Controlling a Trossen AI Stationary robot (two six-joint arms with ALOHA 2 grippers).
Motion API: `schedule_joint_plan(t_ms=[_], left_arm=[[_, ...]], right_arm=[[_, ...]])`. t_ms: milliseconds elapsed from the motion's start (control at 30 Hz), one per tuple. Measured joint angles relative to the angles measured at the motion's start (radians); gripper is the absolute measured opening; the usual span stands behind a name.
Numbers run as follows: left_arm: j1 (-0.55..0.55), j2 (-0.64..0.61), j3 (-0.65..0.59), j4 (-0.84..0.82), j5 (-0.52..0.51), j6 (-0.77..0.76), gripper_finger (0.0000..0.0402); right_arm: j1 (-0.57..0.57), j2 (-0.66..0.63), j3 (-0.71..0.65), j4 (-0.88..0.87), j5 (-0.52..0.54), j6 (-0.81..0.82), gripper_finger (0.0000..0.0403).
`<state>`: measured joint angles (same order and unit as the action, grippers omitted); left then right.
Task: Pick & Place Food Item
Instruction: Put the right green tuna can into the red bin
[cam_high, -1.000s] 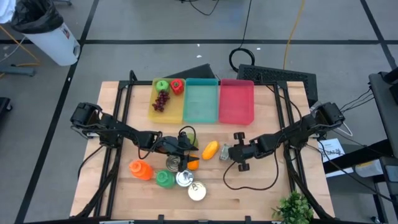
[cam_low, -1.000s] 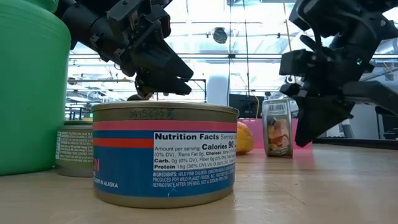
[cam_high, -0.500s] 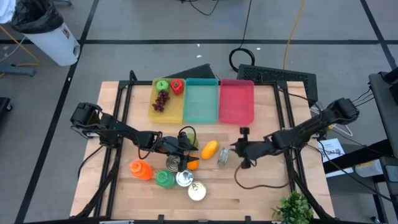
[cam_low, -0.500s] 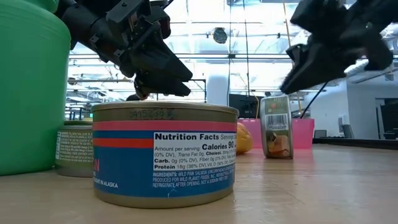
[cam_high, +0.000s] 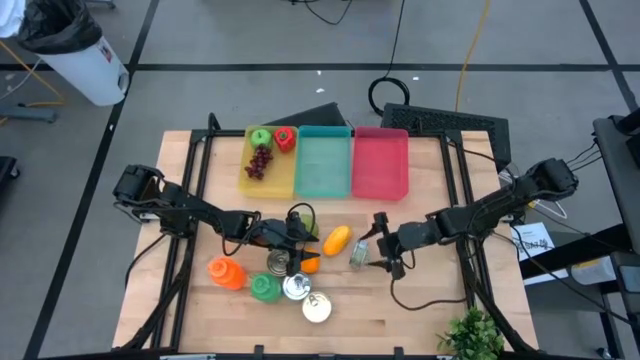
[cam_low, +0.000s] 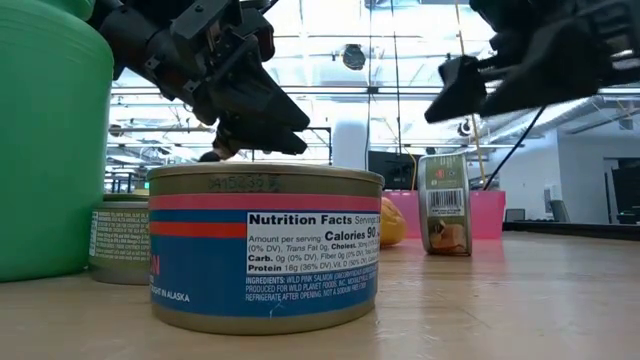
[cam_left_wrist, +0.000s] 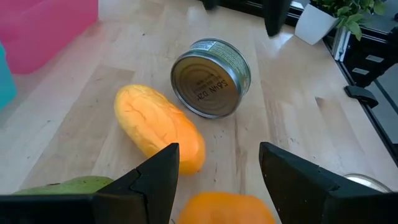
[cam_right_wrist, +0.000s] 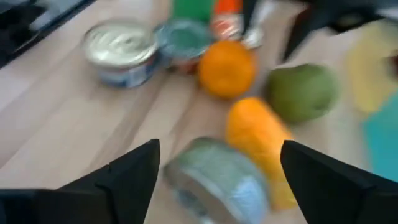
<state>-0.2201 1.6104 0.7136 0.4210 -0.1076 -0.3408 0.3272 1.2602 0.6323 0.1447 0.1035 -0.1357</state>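
Tabletop scene seen from four cameras. Right gripper hangs just beside a small can lying on its side on the wooden table; its jaws stand apart, one finger on each flank of the can and neither clamped on it. In the right wrist view the same can lies between the two dark fingers, blurred. In the low view the can shows below the gripper, apart from it.

Left gripper hovers over a cluster of items near the table's middle, jaws apart with nothing between them; in the left wrist view its fingers frame an orange below them. A yellow mango lies between the two grippers, near the can. A green fruit lies just beside the orange.

Nearer the front edge: an orange bottle, a green bottle and two flat tins.

Three trays sit side by side at the far edge: yellow tray holding grapes, a green apple and a red item; teal tray; pink tray.
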Motion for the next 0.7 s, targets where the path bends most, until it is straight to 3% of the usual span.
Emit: schedule_joint_plan(t_ms=[233, 700], left_arm=[[0.023, 0.000, 0.000, 0.000, 0.000, -0.002, 0.0227], [0.025, 0.000, 0.000, -0.006, 0.002, -0.003, 0.0227]], right_arm=[[-0.027, 0.105, 0.045, -0.079, -0.025, -0.095, 0.0314], [-0.112, 0.199, 0.061, -0.047, -0.020, -0.194, 0.0312]])
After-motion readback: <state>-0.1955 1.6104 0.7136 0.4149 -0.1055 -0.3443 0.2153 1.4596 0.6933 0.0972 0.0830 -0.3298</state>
